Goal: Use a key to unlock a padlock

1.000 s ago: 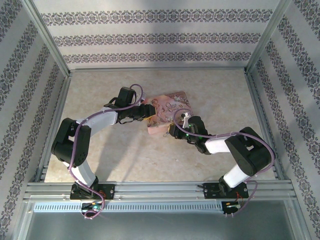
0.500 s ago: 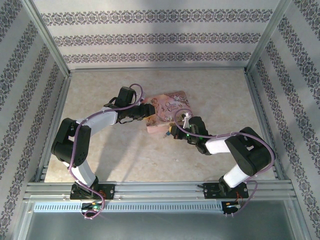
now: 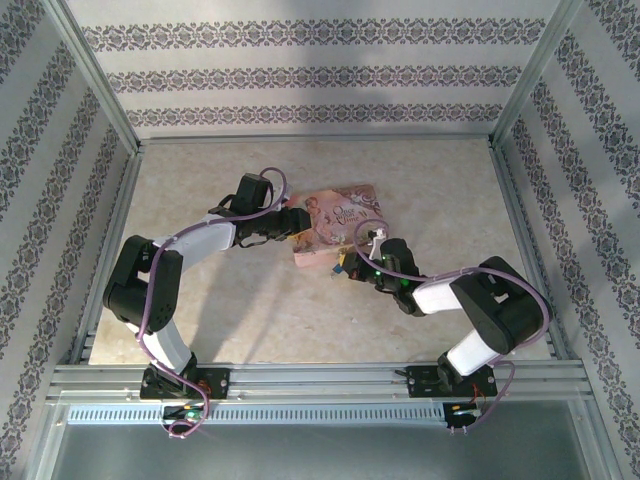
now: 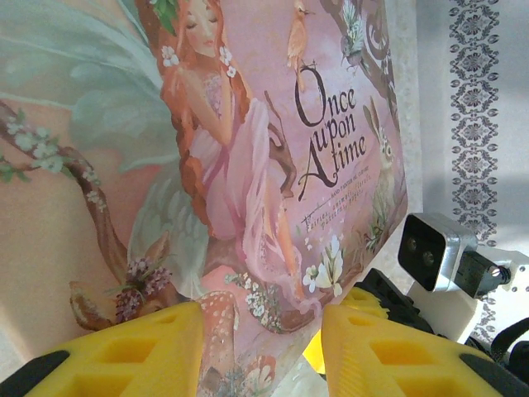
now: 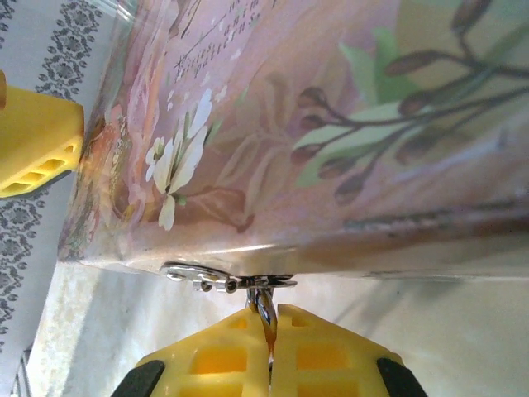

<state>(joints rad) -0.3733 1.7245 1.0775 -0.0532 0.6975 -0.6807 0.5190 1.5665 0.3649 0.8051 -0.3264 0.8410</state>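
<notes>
A flat pink illustrated tin lies mid-table. My left gripper comes in from the left. Its yellow fingers straddle the tin's near corner and press on it. At the tin's front edge a small hasp carries a silvery loop, the padlock's shackle. My right gripper is shut on that loop right under the hasp, and the padlock's blue body shows beside the fingers in the top view. In the top view the right gripper sits at the tin's near edge. The key is hidden.
Metal frame rails run along the near edge, and patterned walls enclose the table on three sides. The right wrist camera sits close beyond the tin's corner. Beige tabletop stretches in front of the tin.
My right gripper has closed its jaws onto the shackle and shifted slightly toward the near side. The left gripper and the tin have barely moved.
</notes>
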